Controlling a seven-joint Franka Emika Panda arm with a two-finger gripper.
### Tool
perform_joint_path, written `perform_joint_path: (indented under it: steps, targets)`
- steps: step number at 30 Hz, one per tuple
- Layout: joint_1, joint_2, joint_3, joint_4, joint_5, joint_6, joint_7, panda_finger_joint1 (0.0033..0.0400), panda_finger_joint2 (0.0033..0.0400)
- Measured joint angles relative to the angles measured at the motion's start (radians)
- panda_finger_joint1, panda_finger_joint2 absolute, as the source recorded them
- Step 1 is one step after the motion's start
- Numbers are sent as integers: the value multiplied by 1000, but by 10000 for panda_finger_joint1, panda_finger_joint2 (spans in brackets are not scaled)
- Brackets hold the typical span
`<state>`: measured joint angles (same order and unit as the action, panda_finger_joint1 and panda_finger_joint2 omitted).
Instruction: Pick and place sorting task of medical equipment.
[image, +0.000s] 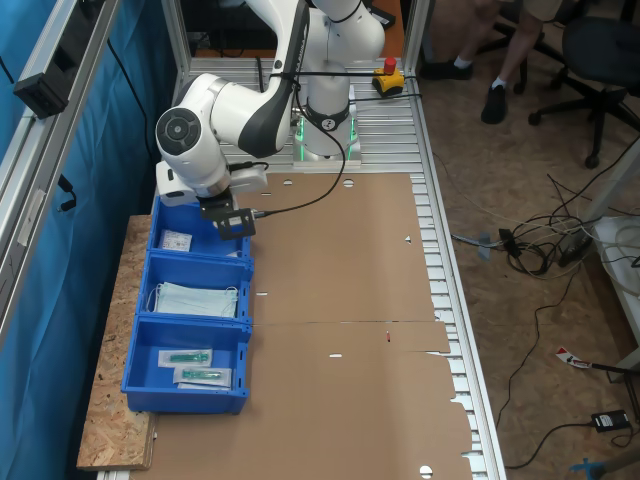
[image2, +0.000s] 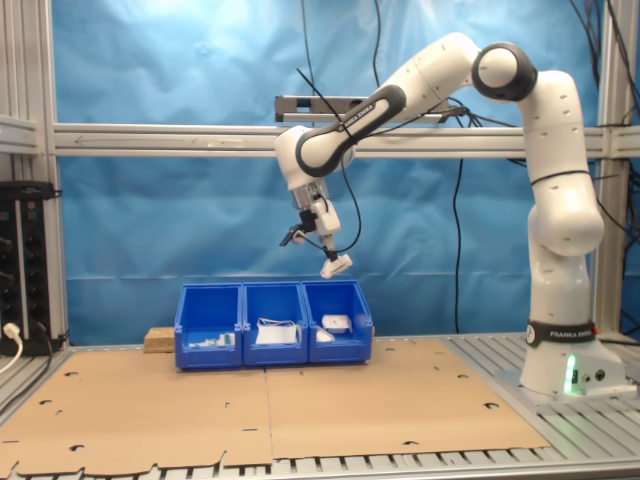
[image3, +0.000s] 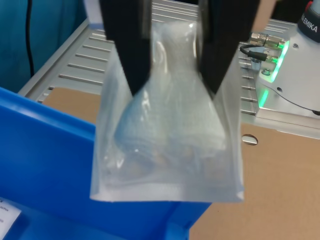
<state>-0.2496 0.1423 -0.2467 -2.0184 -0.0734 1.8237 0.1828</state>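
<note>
While the second exterior view shows height above the bins (image2: 273, 322), the wrist view shows the gripper (image3: 172, 80) pinching the packet (image3: 170, 145).

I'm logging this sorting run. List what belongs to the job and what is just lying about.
Part of the job:
- gripper, shut on the white packet
- white packet already in the end bin
- row of blue bins

Lying about:
- red button box behind the arm's base
- cables on the floor
- office chair
</note>
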Motion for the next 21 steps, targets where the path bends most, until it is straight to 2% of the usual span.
perform_joint_path:
  steps: [7,21]
  targets:
    - [0,0,-9,-2,0,17,40,65,65]
    - [0,0,-17,-2,0,39,84,65,65]
